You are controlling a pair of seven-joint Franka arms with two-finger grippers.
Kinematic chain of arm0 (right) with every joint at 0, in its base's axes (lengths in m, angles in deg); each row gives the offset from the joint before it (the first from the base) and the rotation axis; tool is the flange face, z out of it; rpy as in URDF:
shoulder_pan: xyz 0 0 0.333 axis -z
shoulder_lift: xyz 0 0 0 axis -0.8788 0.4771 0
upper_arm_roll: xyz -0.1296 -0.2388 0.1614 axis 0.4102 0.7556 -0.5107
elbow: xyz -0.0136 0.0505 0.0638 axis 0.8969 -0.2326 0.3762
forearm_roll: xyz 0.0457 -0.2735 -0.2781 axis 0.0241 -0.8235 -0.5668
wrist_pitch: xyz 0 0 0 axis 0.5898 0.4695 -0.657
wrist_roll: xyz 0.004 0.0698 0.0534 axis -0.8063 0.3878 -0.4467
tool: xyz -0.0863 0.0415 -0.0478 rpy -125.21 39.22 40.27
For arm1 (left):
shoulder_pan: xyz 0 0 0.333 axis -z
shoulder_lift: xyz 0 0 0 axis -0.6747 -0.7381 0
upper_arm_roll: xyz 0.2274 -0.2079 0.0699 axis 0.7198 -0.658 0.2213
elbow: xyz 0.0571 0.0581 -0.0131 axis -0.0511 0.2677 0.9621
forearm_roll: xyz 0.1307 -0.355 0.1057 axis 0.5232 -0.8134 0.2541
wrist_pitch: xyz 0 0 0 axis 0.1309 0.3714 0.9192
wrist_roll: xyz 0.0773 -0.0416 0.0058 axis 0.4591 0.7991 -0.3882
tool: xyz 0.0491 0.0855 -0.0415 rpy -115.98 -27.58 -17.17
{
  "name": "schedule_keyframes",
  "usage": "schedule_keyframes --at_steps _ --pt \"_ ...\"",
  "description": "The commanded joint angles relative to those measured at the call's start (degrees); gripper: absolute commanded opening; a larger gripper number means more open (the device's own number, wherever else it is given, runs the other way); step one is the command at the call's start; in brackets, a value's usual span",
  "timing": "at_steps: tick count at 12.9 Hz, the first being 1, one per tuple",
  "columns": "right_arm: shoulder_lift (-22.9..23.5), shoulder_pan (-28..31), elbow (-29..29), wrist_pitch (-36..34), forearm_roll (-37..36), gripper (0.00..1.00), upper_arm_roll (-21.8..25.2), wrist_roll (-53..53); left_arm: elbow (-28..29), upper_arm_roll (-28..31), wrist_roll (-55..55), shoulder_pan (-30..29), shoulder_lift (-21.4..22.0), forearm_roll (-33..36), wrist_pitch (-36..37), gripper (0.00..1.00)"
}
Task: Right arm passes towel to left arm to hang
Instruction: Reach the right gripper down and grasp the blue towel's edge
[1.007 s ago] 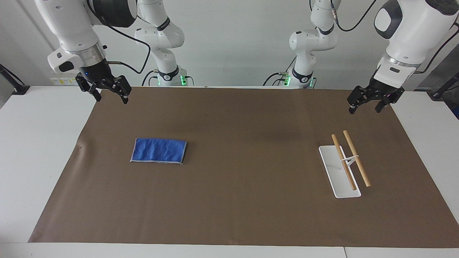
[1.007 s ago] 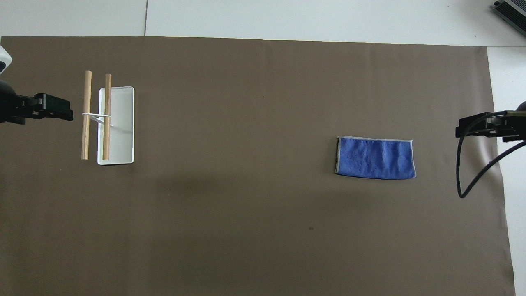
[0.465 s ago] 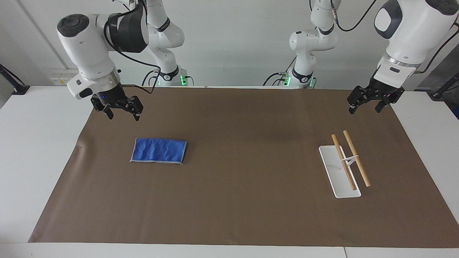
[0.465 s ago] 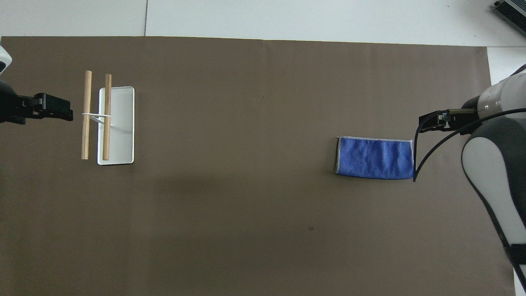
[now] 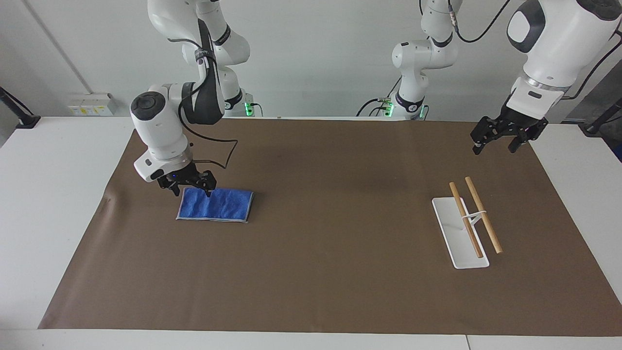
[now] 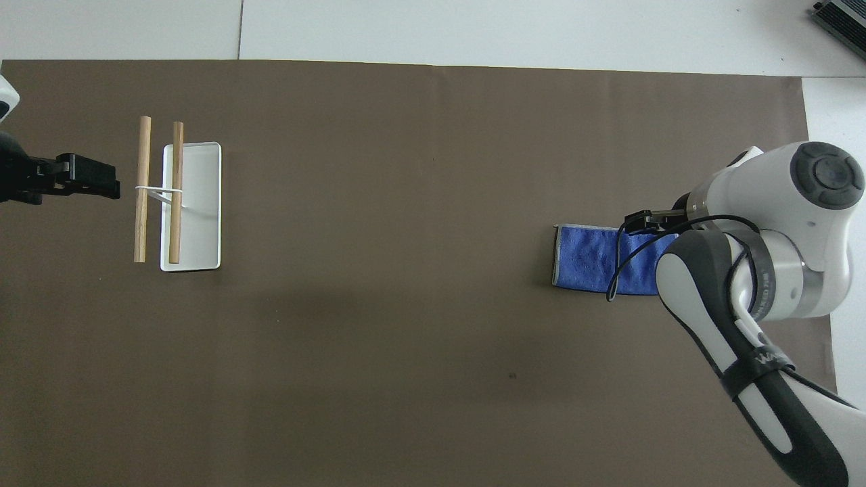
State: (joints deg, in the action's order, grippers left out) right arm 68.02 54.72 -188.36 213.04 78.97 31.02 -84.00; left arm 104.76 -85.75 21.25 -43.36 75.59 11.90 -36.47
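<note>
- Facing view, from its left edge across: the right arm (image 5: 163, 124) bends down over the brown mat (image 5: 330, 272), toward its own end of the table.
- Its right gripper (image 5: 190, 190) hangs low with fingers spread, at the edge of the towel (image 5: 218, 206) that lies nearer to the robots; whether it touches the cloth I cannot tell.
- That towel, blue with a grey hem, lies flat and folded on the mat, held by nothing.
- At the other end of the mat stands a white tray (image 5: 459, 233), with two wooden rods (image 5: 481, 214) raised above it on a thin white stand.
- Last comes the left arm (image 5: 549, 43), which waits; its left gripper (image 5: 500, 143) hangs spread and empty high above the mat's end, just to the side of the tray.
- Overhead view, same order reversed: left gripper (image 6: 95, 186) just beside the rods (image 6: 159, 189), towel (image 6: 588, 260) partly covered by the right arm (image 6: 764, 270).
</note>
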Motion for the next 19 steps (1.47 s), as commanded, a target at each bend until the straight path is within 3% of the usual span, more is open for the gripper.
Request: schedule_keyframes --at_steps 1,5,14,15,17,18,19 --pt "-0.6 0.1 -6.4 7.2 1.1 1.0 -0.4 -0.9 2.0 0.6 0.7 0.6 1.7 -0.6 -0.9 1.0" --pt "1.4 0.5 -9.0 12.7 7.8 1.0 -0.3 -7.0 2.0 0.6 0.7 0.6 1.8 -0.6 -0.8 1.0" --pt "2.3 0.6 -12.4 16.4 7.7 1.0 -0.3 -9.8 2.0 0.5 0.7 0.6 1.8 -0.6 -0.9 1.0" --pt "2.3 0.6 -12.6 16.8 7.7 0.91 -0.2 -9.8 2.0 0.6 0.7 0.6 1.8 -0.6 -0.9 1.0" --pt "2.4 0.6 -12.5 16.8 7.7 0.34 -0.3 -8.9 2.0 0.6 0.7 0.6 1.8 -0.6 -0.9 1.0" --pt "2.4 0.6 -12.4 16.7 7.7 0.11 -0.3 -8.0 2.0 0.6 0.7 0.6 1.8 -0.6 -0.9 1.0" --pt "2.4 0.5 -12.3 16.7 7.7 0.0 -0.3 -6.1 2.0 0.6 0.7 0.6 1.8 -0.6 -0.9 1.0"
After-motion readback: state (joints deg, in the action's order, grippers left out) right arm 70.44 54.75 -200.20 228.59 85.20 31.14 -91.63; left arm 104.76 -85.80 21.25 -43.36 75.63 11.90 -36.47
